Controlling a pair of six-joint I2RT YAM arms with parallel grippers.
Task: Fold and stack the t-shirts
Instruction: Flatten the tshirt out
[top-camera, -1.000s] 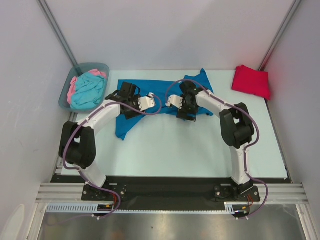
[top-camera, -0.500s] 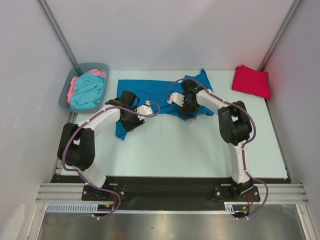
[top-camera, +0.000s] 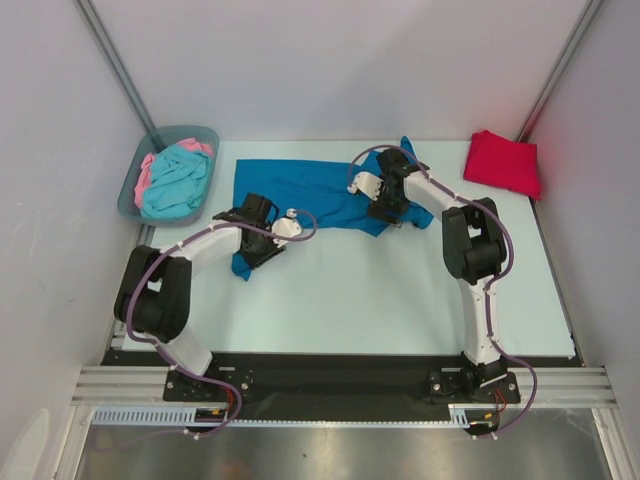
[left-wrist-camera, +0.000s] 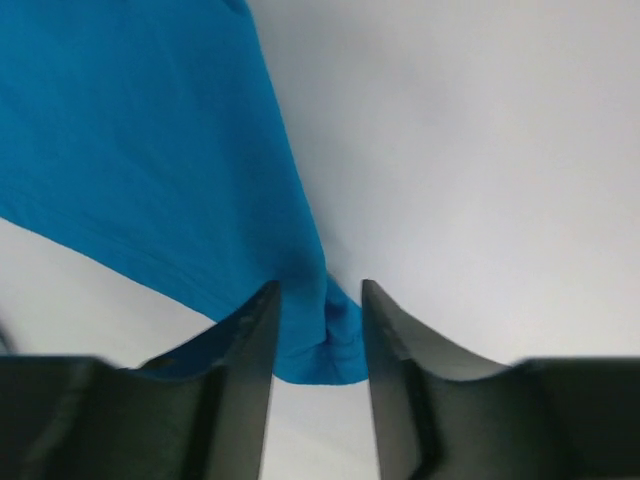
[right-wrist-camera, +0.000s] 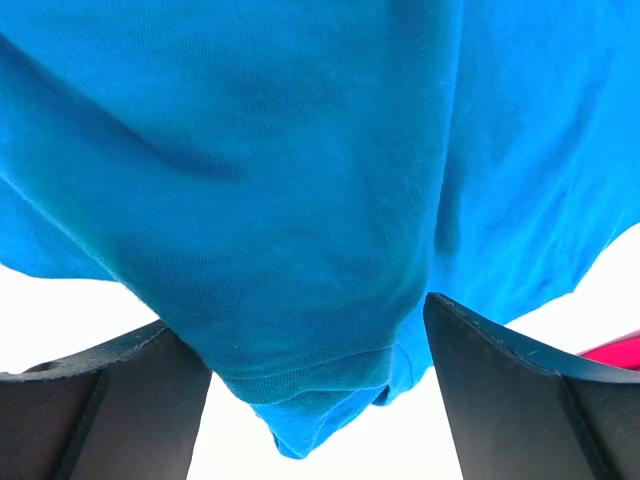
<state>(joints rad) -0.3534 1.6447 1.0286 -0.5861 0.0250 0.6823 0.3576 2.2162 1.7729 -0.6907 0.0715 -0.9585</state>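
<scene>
Blue t-shirt (top-camera: 300, 182) could slip free: can't tell if left gripper (left-wrist-camera: 318, 292) pinches its corner, right gripper (right-wrist-camera: 295, 315) is spread wide

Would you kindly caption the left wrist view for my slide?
Left gripper straddling a bunched corner of the blue t-shirt on the pale table.

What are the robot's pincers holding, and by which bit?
The left pincer straddles a corner of the blue t-shirt; whether it grips cannot be told. The right pincer stands open around another corner, holding nothing.
</scene>
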